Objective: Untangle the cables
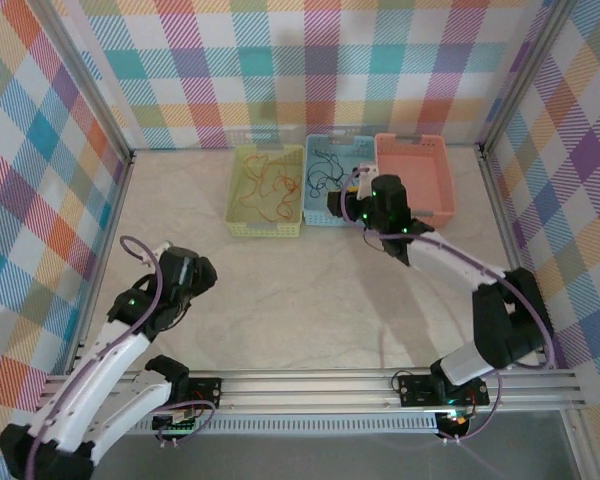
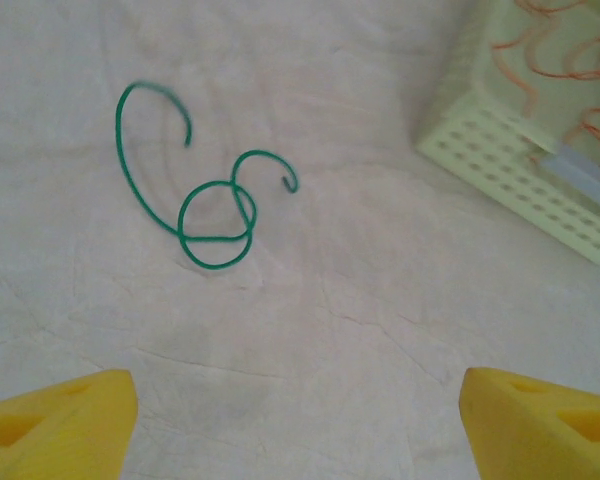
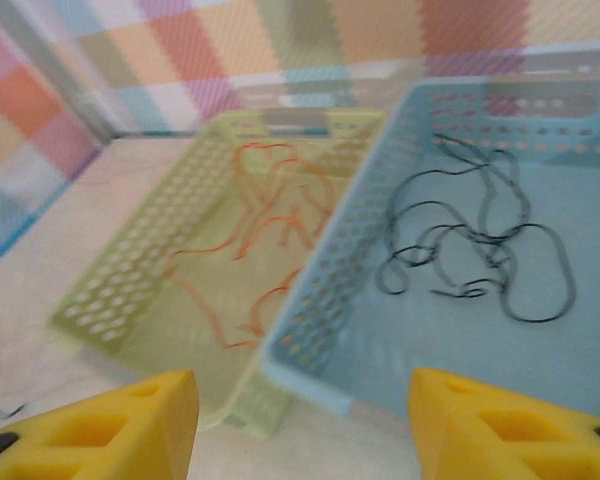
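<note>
While left hand [image 2: 298, 378] and right hand [image 3: 303, 375] gape empty, green cable [image 2: 183, 228] lies stretched left-to-right

Green cable [image 2: 182, 228] looks smooth, yellow basket [image 2: 520, 160] plastic, table [image 2: 360, 330] matt.

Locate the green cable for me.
In the left wrist view the green cable lies loose on the table, left of the yellow basket.

Green cable [image 2: 182, 222] curls on the table [image 2: 360, 330] at ten o'clock, yellow basket [image 2: 510, 160] at two, left end effector [image 2: 298, 400] spread wide.
</note>
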Controlling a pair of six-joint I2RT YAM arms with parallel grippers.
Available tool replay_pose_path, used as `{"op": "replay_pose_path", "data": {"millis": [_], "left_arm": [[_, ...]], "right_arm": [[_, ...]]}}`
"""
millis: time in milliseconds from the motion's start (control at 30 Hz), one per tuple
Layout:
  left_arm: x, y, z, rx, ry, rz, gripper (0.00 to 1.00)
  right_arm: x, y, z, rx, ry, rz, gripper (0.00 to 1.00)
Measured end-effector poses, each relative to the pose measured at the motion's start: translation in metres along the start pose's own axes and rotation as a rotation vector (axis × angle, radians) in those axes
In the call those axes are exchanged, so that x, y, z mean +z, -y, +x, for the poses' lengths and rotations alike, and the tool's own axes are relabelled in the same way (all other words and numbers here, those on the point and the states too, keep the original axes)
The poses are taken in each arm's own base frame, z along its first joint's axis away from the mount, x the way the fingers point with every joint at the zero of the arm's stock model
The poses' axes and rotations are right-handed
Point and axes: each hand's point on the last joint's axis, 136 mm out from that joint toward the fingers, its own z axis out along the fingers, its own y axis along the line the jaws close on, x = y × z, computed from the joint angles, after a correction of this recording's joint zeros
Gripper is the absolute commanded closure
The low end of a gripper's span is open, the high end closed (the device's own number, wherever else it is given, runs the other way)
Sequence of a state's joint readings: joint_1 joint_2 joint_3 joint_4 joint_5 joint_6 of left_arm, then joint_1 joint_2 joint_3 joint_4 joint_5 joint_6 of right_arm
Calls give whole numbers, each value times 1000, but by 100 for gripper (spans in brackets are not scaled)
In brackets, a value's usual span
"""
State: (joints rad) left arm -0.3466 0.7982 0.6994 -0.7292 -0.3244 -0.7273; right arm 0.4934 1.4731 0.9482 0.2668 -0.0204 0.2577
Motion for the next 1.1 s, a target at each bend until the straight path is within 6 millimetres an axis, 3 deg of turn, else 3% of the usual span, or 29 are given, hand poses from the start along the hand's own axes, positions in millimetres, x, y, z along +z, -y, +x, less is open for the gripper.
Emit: {"op": "replay_pose_path", "data": {"millis": [100,233,400,533,633,1100], "left_arm": [[32,-7,-1,-106,-73,-47,19],[67,-7,3,-140,-155,-100,21],[93,6,-14,-124,-166,-143,24],[110,10,-27,-104,-152,-181,28],[121,9,-30,-87,-159,-206,33],[135,-8,-25,-83,-190,-267,36]], "right_arm": [[-17,-23,7,-24,25,-62,42],[-22,-35,21,-34,22,-107,43],[-22,-49,34,-68,3,-176,43],[-23,-46,58,-93,-27,-188,43],[-23,-43,68,-99,-40,-185,43],[-24,-46,60,-129,-3,-194,43]]}}
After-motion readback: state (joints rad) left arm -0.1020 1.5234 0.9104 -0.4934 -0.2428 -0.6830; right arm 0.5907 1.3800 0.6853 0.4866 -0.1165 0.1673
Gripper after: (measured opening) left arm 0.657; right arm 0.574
